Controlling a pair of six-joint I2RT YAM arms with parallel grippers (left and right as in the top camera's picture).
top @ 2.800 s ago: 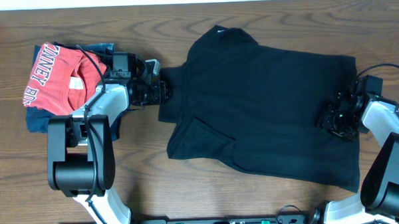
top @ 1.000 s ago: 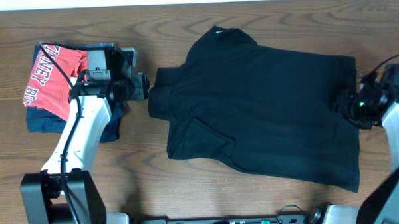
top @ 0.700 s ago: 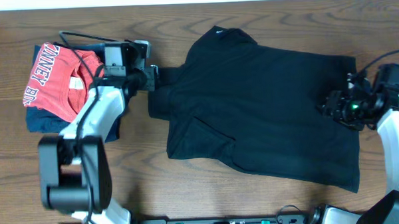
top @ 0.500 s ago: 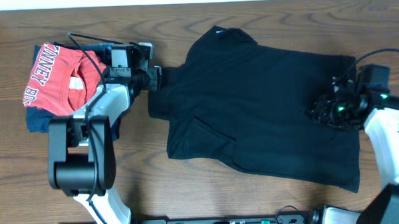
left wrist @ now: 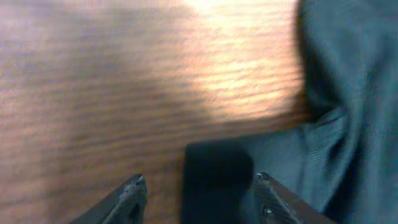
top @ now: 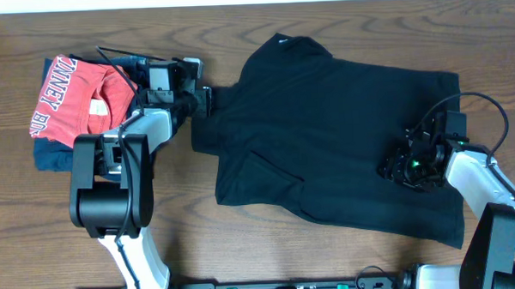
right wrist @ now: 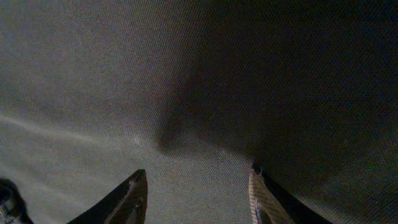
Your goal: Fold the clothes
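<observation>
Navy garment (top: 50, 157) mostly under red shirt (top: 71, 104), black shirt (left wrist: 354, 74) blurred in left wrist view

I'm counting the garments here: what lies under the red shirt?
A navy blue garment shows beneath the red shirt, at its edges. Anything further underneath is covered.

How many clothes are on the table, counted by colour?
black shirt: 1
red shirt: 1
navy blue garment: 1
Total: 3
</observation>
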